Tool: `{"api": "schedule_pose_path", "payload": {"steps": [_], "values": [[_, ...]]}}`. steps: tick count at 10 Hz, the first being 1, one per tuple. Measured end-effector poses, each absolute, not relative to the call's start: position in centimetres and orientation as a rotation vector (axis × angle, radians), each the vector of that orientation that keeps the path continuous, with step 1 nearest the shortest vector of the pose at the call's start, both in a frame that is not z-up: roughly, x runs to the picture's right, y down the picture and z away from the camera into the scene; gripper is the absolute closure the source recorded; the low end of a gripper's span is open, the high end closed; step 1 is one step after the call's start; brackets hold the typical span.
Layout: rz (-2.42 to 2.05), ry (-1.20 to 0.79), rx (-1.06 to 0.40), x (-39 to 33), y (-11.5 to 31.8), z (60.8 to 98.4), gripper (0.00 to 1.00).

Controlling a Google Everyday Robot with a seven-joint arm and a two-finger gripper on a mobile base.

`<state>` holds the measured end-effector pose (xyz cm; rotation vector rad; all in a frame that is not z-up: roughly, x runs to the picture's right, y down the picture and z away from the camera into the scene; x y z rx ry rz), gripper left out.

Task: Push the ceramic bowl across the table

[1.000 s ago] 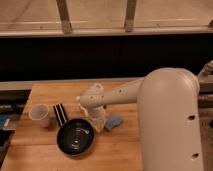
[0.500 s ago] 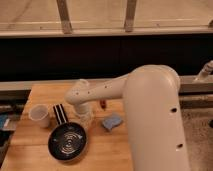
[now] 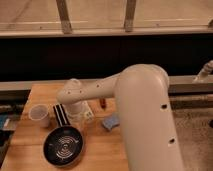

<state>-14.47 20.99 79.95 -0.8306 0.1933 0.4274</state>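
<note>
The ceramic bowl (image 3: 62,146), glossy black with concentric rings inside, sits on the light-brown wooden table (image 3: 100,150) near its front left. My white arm reaches in from the right and bends down over the table. The gripper (image 3: 79,116) hangs just behind and to the right of the bowl's far rim, close to it. I cannot tell whether it touches the bowl.
A small whitish cup (image 3: 40,116) stands left of the gripper. A black striped object (image 3: 60,114) lies between the cup and the gripper. A blue item (image 3: 111,121) and a small reddish item (image 3: 103,102) lie to the right. The table's front edge is near the bowl.
The bowl has slid left and toward the table's front edge. The arm and gripper have swung left after it.
</note>
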Motion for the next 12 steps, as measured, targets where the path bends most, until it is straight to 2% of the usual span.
{"api": "schedule_pose_path", "payload": {"steps": [3,6,9,12], "values": [[0.457,0.187,-0.845,-13.1,21.7,79.1,1.0],[0.542,0.206,-0.753,-10.8,19.8,78.3,1.0],[0.708,0.232,-0.602,-5.8,15.3,78.4,0.83],[0.719,0.222,-0.599,-6.1,15.1,78.3,0.83]]}}
